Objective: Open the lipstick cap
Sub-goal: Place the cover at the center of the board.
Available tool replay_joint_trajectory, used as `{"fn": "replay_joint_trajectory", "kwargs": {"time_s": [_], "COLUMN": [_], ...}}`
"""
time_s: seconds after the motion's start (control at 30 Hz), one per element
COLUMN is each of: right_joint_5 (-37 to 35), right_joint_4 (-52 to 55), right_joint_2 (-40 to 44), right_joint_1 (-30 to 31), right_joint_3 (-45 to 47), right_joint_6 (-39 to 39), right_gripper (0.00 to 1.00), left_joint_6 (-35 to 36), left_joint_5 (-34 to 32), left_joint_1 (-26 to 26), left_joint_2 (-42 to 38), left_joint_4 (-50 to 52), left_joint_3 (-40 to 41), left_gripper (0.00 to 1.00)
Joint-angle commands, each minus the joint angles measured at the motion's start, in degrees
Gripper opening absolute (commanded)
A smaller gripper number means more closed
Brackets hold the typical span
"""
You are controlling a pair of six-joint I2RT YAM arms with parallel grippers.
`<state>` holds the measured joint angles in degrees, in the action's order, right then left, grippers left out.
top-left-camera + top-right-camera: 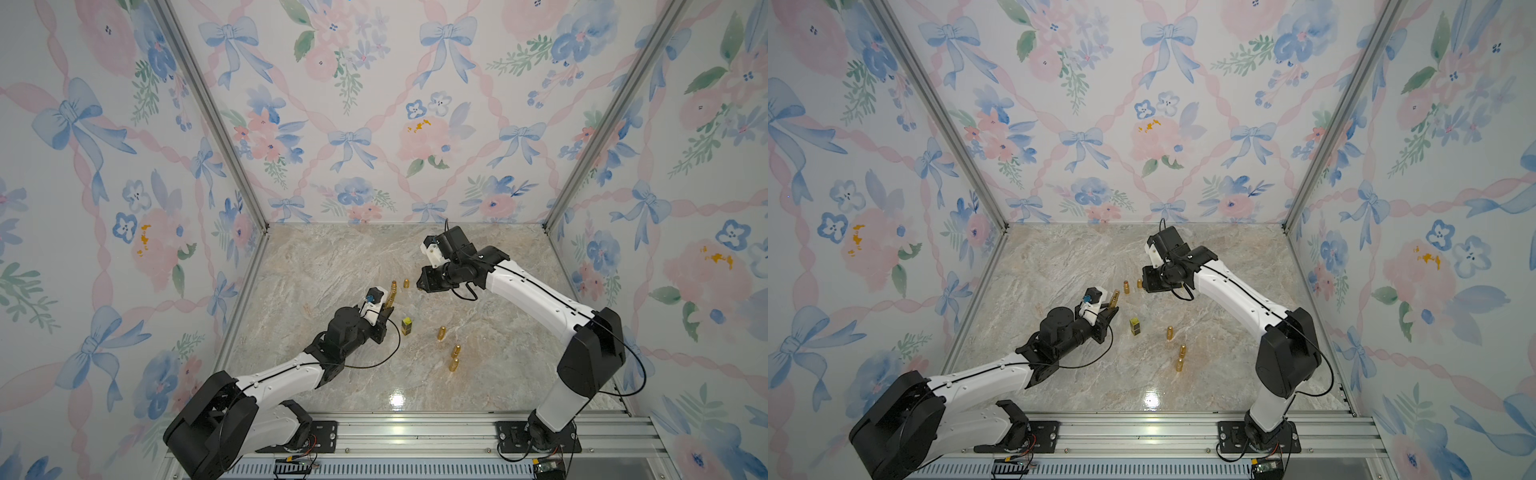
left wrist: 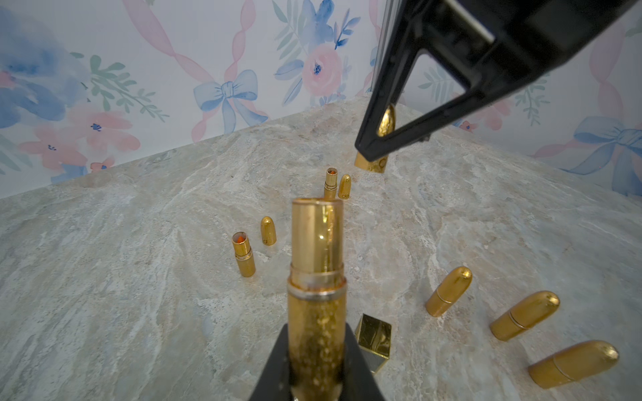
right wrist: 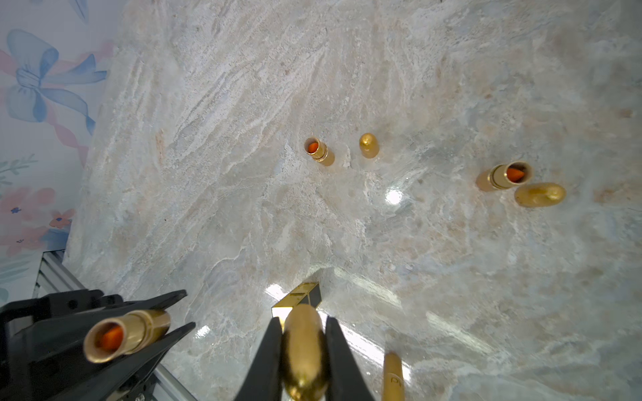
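- Lipstick (image 2: 316,274) with its cap off and orange showing in its open mouth; in both top views it is held just left of centre, above the table (image 1: 332,270).
- Clamped tight on its glittery base is the left gripper (image 2: 318,330), one black finger on each side.
- The cap (image 3: 304,347) is well apart from it, pinched between the closed fingers of the right gripper (image 3: 303,319), right of centre in a top view.
- The cap's lower end is clear of the table.
- A square lipstick (image 1: 407,326) stands just beside the left gripper.
- Three closed lipsticks (image 1: 441,332) stand lower right of it.
- Two open tubes (image 2: 243,253) stand on the table, each with a loose cap (image 2: 268,231) beside it.
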<state>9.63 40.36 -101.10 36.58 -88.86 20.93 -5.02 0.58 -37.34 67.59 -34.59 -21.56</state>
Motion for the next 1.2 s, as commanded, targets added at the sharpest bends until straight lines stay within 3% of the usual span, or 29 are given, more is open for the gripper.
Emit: {"fn": "replay_joint_trajectory", "kwargs": {"time_s": [0.0,0.4,1.17], "right_joint_5": [-7.3,-15.7,-19.6], "right_joint_4": [-1.9,-5.9,-8.1], "right_joint_2": [-3.8,-17.8,-26.4], "right_joint_1": [2.2,6.6,9.2], "right_joint_3": [-2.0,-7.9,-11.0], "right_joint_6": [-0.1,0.2,0.0], "right_gripper": [0.19,0.19,0.19], "left_joint_6": [-1.4,-1.9,-2.5], "left_joint_5": [-2.7,-4.6,-4.8], "left_joint_1": [1.0,3.2,5.4], "left_joint_2": [-2.1,-3.2,-5.2], "left_joint_4": [-0.2,-1.4,-2.7], "left_joint_3": [1.7,3.9,5.9], "left_gripper": [0.0,0.0,0.0]}}
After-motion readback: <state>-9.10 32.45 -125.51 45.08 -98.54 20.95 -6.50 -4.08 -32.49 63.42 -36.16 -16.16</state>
